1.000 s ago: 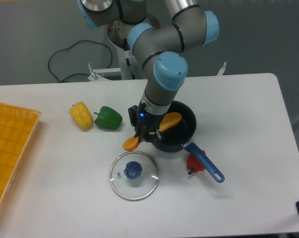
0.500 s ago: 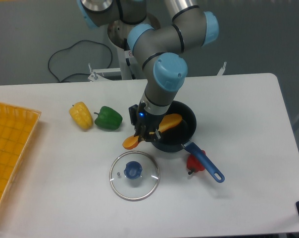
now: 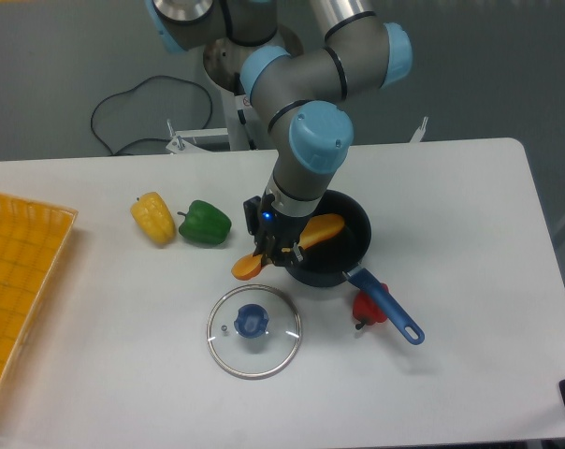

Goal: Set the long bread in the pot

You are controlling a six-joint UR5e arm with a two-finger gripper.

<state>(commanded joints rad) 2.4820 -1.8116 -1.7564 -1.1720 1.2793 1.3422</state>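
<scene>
Long bread [image 3: 322, 227] across pot [image 3: 355, 245] rim

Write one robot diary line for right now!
gripper: shut on long bread | bread: across pot rim, one end outside | step: placing

No readable text, labels, brands or numbers anywhere in this view: nothing on the arm, the table or the things lying on it.
</scene>
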